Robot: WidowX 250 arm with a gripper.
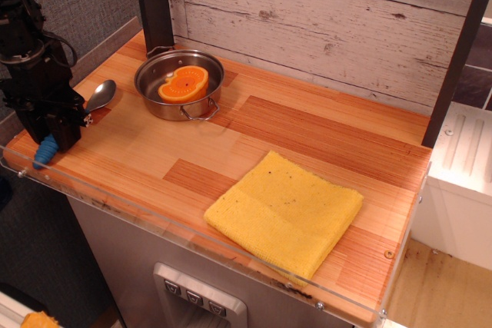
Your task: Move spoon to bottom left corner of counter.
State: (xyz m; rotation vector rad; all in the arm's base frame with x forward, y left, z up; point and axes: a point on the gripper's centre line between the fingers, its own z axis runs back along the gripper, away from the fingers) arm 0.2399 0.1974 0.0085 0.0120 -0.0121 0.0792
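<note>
The spoon lies slanted at the counter's front left corner. Its silver bowl points toward the pot, and the blue handle end sticks out near the acrylic edge. My black gripper stands over the middle of the handle, low at the counter, and appears shut on it. The fingers hide the middle of the handle. I cannot tell whether the spoon rests on the wood or hangs just above it.
A steel pot with an orange piece inside stands at the back left, right of the spoon bowl. A folded yellow cloth lies front right. A black post rises behind the pot, before a plank wall.
</note>
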